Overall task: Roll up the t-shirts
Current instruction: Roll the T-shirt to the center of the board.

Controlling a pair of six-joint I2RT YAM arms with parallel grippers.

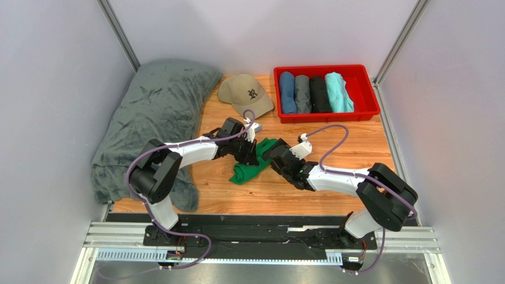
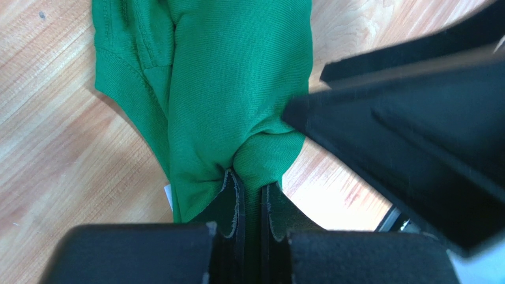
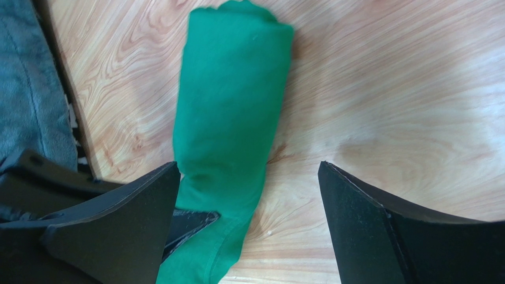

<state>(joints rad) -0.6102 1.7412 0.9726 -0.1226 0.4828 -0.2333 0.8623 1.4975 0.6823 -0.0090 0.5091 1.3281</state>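
Observation:
A bright green t-shirt (image 1: 249, 167) lies in a loose roll on the wooden table, between both grippers. My left gripper (image 2: 253, 180) is shut on a bunched fold near the middle of the green t-shirt (image 2: 231, 89). In the top view the left gripper (image 1: 252, 151) sits at the roll's middle, on its left side. My right gripper (image 3: 249, 168) stands open just above the table, with the green roll (image 3: 231, 100) lying between its jaws, close to the left finger (image 3: 118, 225). From above, the right gripper (image 1: 274, 155) is right beside the left one.
A red tray (image 1: 326, 69) at the back right holds rolled blue (image 1: 288, 92), grey (image 1: 303, 93), black (image 1: 320, 93) and turquoise (image 1: 338, 92) shirts. A tan cap (image 1: 244, 93) lies left of the tray. A dark-grey blanket (image 1: 154, 118) fills the left side.

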